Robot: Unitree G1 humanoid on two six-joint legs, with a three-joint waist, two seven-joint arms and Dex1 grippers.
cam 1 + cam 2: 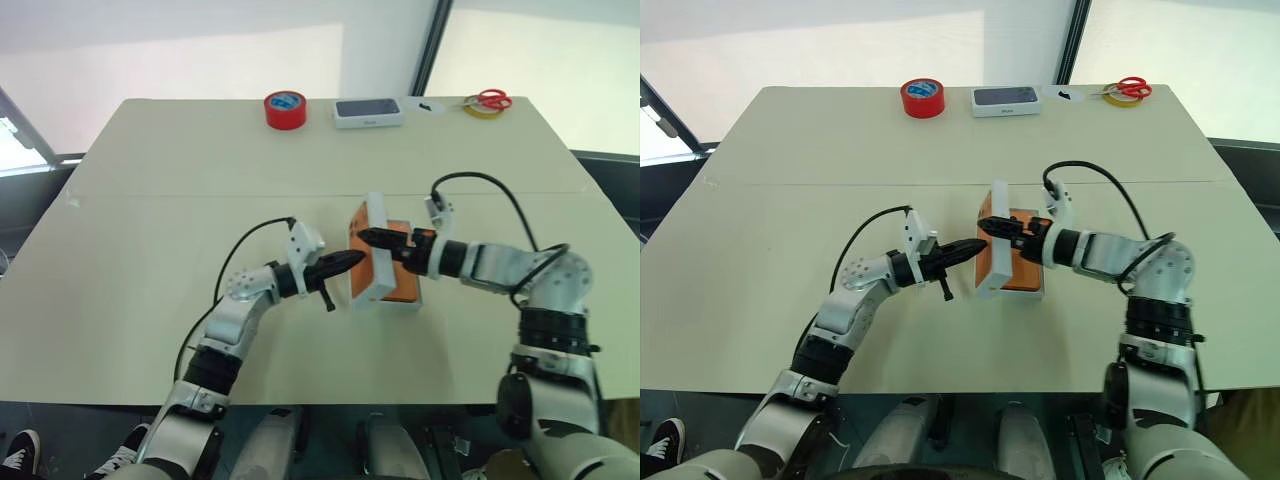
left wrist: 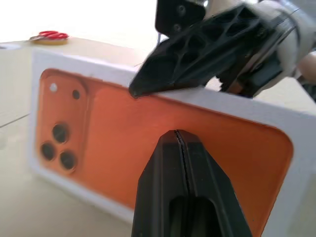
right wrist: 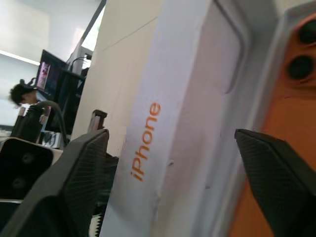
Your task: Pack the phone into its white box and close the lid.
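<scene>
The lid (image 1: 361, 272) stands on its long edge at mid-table, leaning, its printed orange phone picture (image 2: 148, 133) facing my left gripper. Behind it the orange phone (image 1: 404, 284) lies back up in the white box (image 1: 398, 305); its lenses (image 3: 302, 66) show beside the lid. My right gripper (image 1: 366, 237) is open at the lid's upper edge, one finger (image 3: 74, 182) on each side of the wall lettered "iPhone" (image 3: 145, 140). My left gripper (image 1: 355, 260) is shut, tip (image 2: 176, 134) close to the printed face. Whether it touches I cannot tell.
Along the far edge lie a red tape roll (image 1: 285, 109), a white box with a dark top (image 1: 368, 112), a small white disc (image 1: 425, 106) and red-handled scissors (image 1: 490, 99) on a yellow roll. Bare tabletop (image 1: 150, 220) spreads to both sides.
</scene>
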